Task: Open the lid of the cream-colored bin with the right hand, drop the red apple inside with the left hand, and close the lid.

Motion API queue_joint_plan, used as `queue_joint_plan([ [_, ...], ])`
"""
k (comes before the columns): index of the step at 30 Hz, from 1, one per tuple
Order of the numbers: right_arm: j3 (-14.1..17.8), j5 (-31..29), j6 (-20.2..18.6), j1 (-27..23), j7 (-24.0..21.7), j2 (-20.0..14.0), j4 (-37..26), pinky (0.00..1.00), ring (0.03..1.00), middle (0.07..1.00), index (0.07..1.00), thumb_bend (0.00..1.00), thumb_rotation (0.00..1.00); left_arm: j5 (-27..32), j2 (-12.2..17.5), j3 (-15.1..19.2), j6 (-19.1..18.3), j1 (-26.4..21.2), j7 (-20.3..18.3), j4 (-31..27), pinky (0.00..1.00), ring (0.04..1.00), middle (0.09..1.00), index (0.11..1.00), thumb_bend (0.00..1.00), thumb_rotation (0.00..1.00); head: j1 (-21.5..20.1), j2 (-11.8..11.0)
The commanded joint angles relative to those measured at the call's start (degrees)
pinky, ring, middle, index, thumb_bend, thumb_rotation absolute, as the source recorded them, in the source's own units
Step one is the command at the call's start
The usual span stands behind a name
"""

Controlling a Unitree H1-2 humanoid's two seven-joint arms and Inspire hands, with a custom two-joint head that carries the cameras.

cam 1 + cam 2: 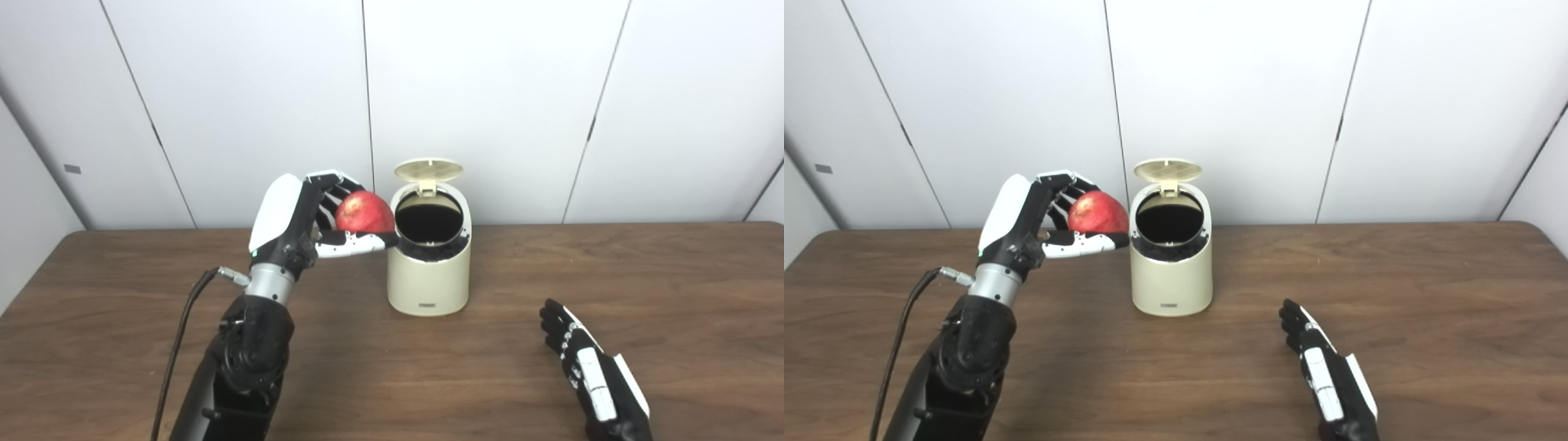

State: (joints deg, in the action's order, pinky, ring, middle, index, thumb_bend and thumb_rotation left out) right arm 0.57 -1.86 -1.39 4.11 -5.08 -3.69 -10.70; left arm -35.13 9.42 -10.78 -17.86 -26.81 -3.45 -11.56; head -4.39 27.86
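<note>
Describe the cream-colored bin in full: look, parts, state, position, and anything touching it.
The cream-colored bin is a small, rounded canister that looks like smooth plastic, standing upright on the wooden table near the back wall. Its round lid is flipped up on a rear hinge, ribbed underside showing, so the slanted mouth is open and the inside looks dark. A small dark label sits low on the front. The left hand holds the red apple just beside the rim; whether it touches is unclear. The right hand is well apart.
</note>
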Motion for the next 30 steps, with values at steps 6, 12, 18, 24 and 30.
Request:
queue_joint_plan([
  [6,-1.4,1.7,2.5,-1.1,0.8,0.5,-1.2,0.93,0.937,0.919,0.916,0.57,0.98,-2.5,-2.3,-1.9,7.8,-4.5,5.8,4.5,0.37,0.444,0.54,0.481,0.47,0.0,0.0,-0.3],
  [12,-1.5,1.8,2.0,-1.0,1.2,0.9,-1.6,0.94,0.939,0.919,0.909,0.6,0.97,-1.3,-6.4,-1.2,8.8,-6.0,8.8,9.5,0.34,0.437,0.541,0.493,0.47,0.0,0.4,-0.2],
  [18,-1.6,2.1,1.7,-1.0,1.0,0.6,-1.8,0.94,0.947,0.921,0.914,0.6,0.99,-0.9,-9.0,-0.2,10.2,-8.4,11.9,14.4,0.33,0.424,0.516,0.499,0.47,0.0,0.5,-0.2],
  [24,-1.8,2.3,1.3,-1.0,0.9,0.8,-1.9,0.94,0.942,0.916,0.914,0.59,1.0,-0.7,-8.8,-0.3,13.0,-11.0,15.1,21.1,0.31,0.407,0.481,0.507,0.47,0.0,1.1,-0.4],
  [30,-2.1,3.2,0.9,-0.9,0.9,0.5,-2.4,0.93,0.94,0.91,0.921,0.61,1.0,-1.0,-8.0,-0.4,15.2,-13.3,17.9,26.4,0.32,0.407,0.486,0.508,0.47,0.0,1.5,-0.4],
])
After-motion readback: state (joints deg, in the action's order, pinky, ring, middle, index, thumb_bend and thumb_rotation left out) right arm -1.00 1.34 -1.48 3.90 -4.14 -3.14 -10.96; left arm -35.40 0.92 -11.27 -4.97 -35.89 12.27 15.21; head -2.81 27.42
